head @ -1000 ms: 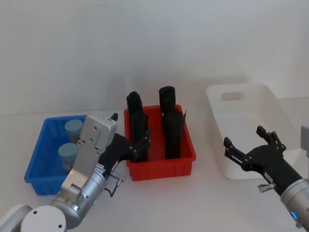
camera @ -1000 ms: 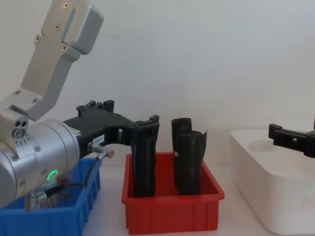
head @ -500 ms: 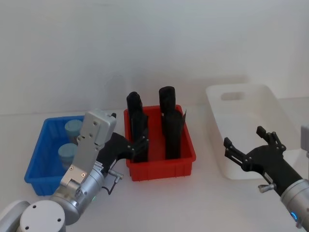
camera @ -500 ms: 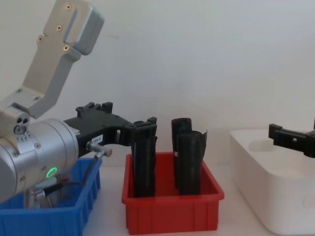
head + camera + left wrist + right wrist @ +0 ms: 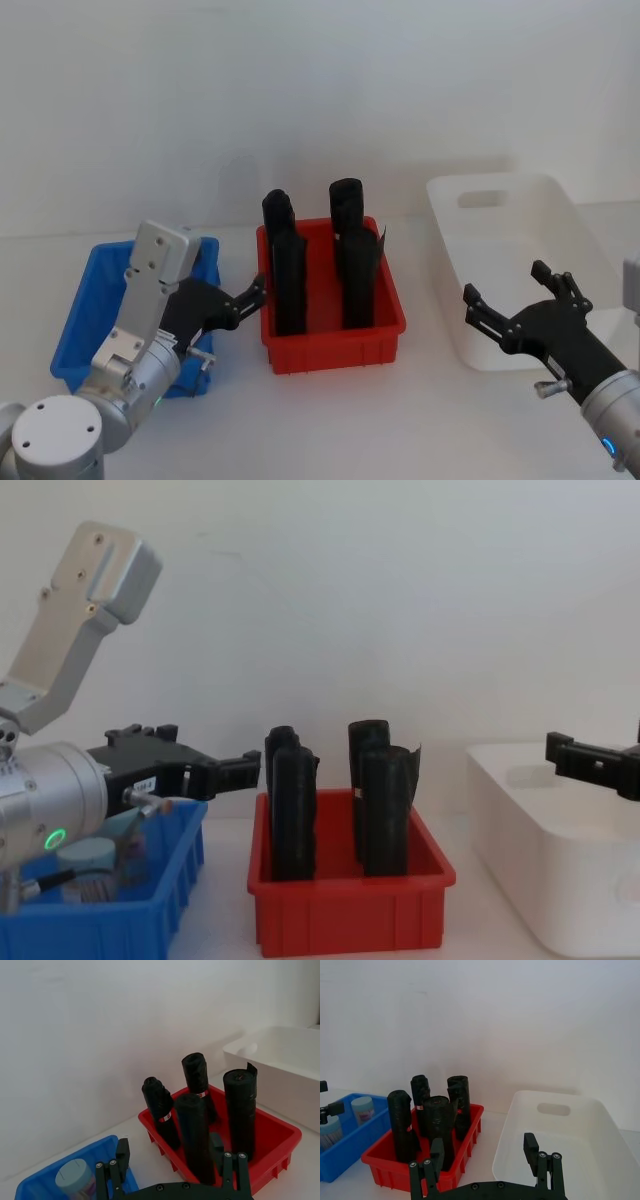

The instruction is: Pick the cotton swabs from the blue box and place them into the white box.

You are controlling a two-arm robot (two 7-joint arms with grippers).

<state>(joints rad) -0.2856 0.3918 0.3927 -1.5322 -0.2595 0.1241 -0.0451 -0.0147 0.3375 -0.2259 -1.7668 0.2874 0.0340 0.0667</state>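
Since a second ago the left gripper (image 5: 243, 300) has been drawn back from the front of the red bin (image 5: 340, 350) and brought over the near right corner of the blue box (image 5: 78, 318). Its fingers are spread wide and nothing is held between them; this spacing is judged to be kept so that a jar can be admitted. The cotton swabs (image 5: 362, 1109) are stood upright, lids up, inside the blue box, and none has been taken out yet. The white box (image 5: 445, 240) is seen well apart on the right, beyond the red bin with its black rolls (image 5: 285, 265), and nothing is seen in the part of it that can be made out. The right gripper (image 5: 505, 283) is held unchanged just in front of the white box's near left corner, spread and empty, presumably parked clear of the left arm's work.

From the head camera the jars are covered by the left arm. From the chest camera one pale lid (image 5: 88, 862) is made out behind the arm's cable. The white box's right side is cut off there, and the full count of jars cannot be settled.
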